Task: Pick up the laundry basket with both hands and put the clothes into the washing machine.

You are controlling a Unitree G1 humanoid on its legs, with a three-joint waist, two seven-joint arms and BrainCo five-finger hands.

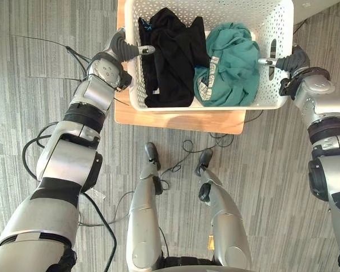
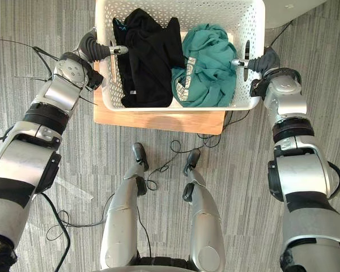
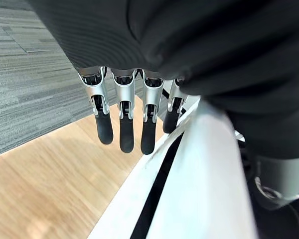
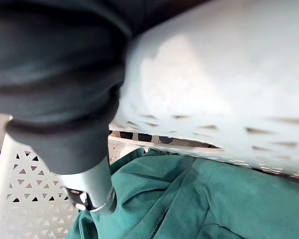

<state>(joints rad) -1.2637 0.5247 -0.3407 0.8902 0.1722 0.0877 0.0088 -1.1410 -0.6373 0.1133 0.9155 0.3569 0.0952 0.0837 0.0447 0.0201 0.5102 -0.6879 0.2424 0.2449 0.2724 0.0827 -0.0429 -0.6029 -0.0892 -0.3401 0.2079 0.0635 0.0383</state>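
Observation:
A white perforated laundry basket [image 1: 238, 103] stands on a low wooden table [image 1: 181, 120]. Black clothes [image 1: 170, 56] lie in its left half and a teal garment [image 1: 229, 62] in its right half. My left hand [image 1: 124, 48] is at the basket's left rim, thumb reaching over the rim above the black clothes. Its fingers [image 3: 126, 134] hang straight down outside the wall [image 3: 204, 174], over the wood [image 3: 50, 184]. My right hand [image 1: 289, 59] is at the right rim, its thumb [image 4: 89, 189] inside over the teal garment [image 4: 189, 199]; the wall [image 4: 214, 89] hides the rest.
Grey carpet floor [image 1: 34, 85] surrounds the table on all sides. The corner of a pale object [image 2: 289, 8] shows beyond the basket at the far right.

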